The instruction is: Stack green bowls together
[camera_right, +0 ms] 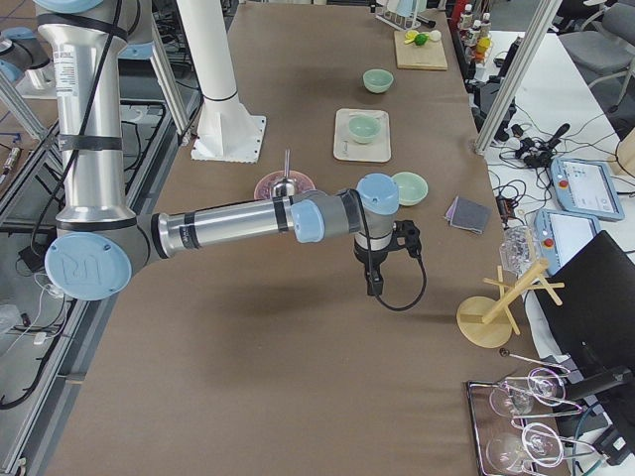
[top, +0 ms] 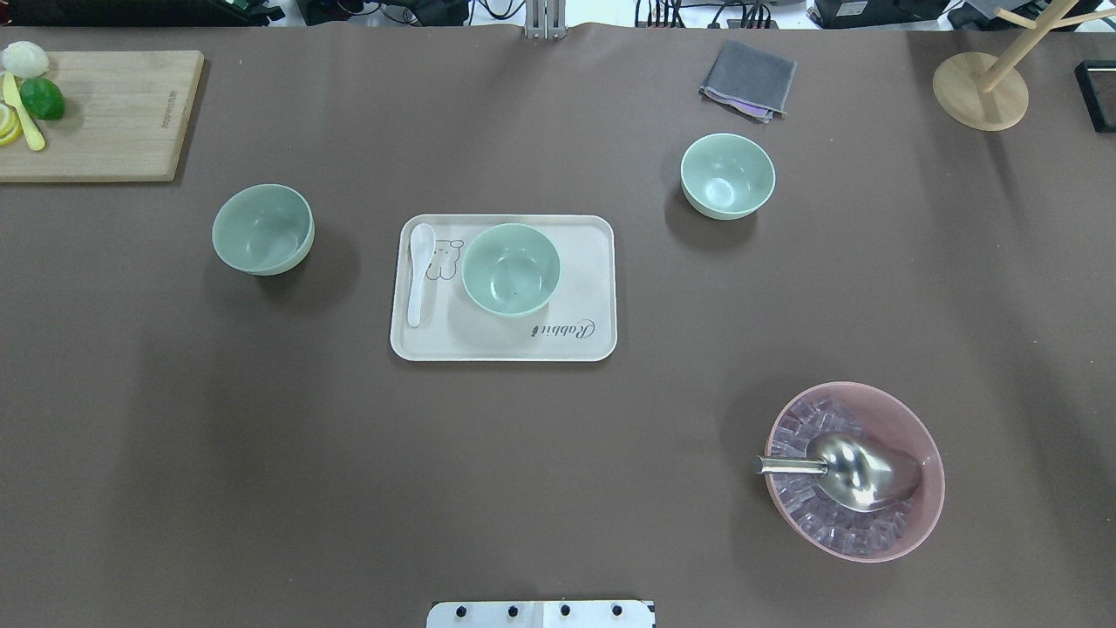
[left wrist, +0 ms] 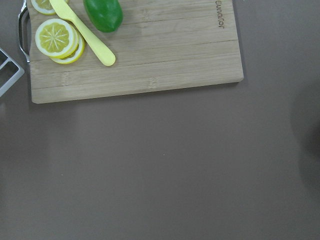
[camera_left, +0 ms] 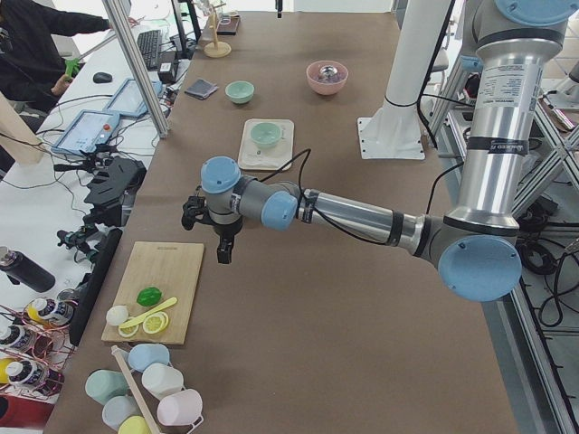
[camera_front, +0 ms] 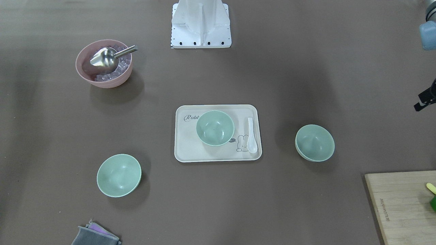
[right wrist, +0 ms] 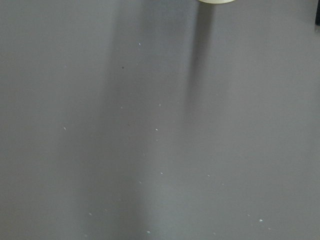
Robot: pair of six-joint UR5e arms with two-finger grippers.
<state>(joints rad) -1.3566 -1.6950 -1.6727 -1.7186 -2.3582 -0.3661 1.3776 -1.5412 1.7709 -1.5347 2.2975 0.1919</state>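
Observation:
Three pale mint-green bowls stand upright and apart. One bowl (top: 262, 228) is on the table's left, one bowl (top: 511, 269) sits on the cream tray (top: 575, 340), and one bowl (top: 727, 175) is at the far right. My left gripper (camera_left: 223, 256) hangs above the table near the cutting board, left of the left bowl; only its edge shows in the front view (camera_front: 422, 100), and I cannot tell whether it is open. My right gripper (camera_right: 374, 288) hangs above bare table beyond the right bowl; I cannot tell its state. Neither holds a bowl.
A larger pink bowl (top: 859, 471) with ice and a metal scoop stands at the near right. A white spoon (top: 418, 272) lies on the tray. A cutting board (top: 113, 113) with lemon, lime and a knife is at the far left. A grey cloth (top: 748, 78) and a wooden stand (top: 981, 92) are at the far right.

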